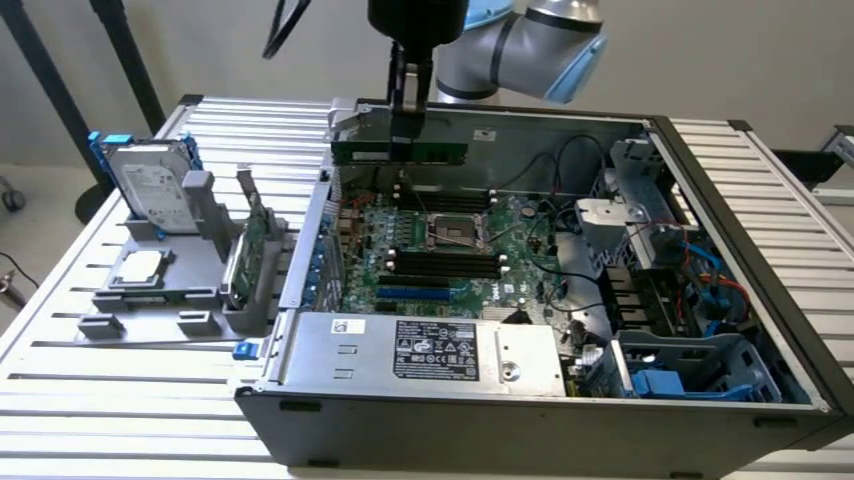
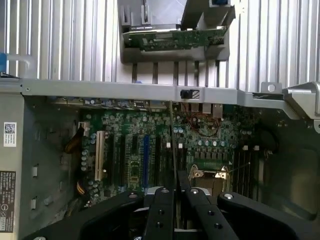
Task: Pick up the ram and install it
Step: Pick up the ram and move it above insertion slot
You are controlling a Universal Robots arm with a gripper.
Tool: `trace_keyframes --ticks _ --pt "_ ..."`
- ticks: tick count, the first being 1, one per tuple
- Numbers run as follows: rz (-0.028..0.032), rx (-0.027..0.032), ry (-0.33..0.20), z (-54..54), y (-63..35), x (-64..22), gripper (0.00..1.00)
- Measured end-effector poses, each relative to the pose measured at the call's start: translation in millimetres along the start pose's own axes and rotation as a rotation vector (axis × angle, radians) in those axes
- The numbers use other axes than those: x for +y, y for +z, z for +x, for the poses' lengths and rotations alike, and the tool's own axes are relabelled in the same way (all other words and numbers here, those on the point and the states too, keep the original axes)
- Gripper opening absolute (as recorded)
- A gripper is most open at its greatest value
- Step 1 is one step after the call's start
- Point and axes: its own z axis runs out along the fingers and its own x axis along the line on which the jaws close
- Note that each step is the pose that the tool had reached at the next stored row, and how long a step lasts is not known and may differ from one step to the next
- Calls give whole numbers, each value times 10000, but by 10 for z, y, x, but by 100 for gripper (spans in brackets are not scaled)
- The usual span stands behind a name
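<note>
1. Black gripper (image 2: 174, 187) fingers close narrowly on the ram (image 2: 172, 145), which is held edge-on between them.
2. Directly beneath the gripper lies the green motherboard (image 1: 400, 225) inside the open case (image 1: 534, 425).
3. Black memory slots (image 1: 441, 263) lie below the gripper, well apart from the held ram.

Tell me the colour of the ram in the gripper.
Dark green; the ram, held by the gripper, shows best in the exterior view.
</note>
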Motion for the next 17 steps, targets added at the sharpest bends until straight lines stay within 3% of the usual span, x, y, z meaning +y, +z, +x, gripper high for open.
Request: trace_keyframes --ticks 11,17 --pt "2 -4 47 -16 157 -494 14" --pt "18 -53 614 -12 260 -562 14"
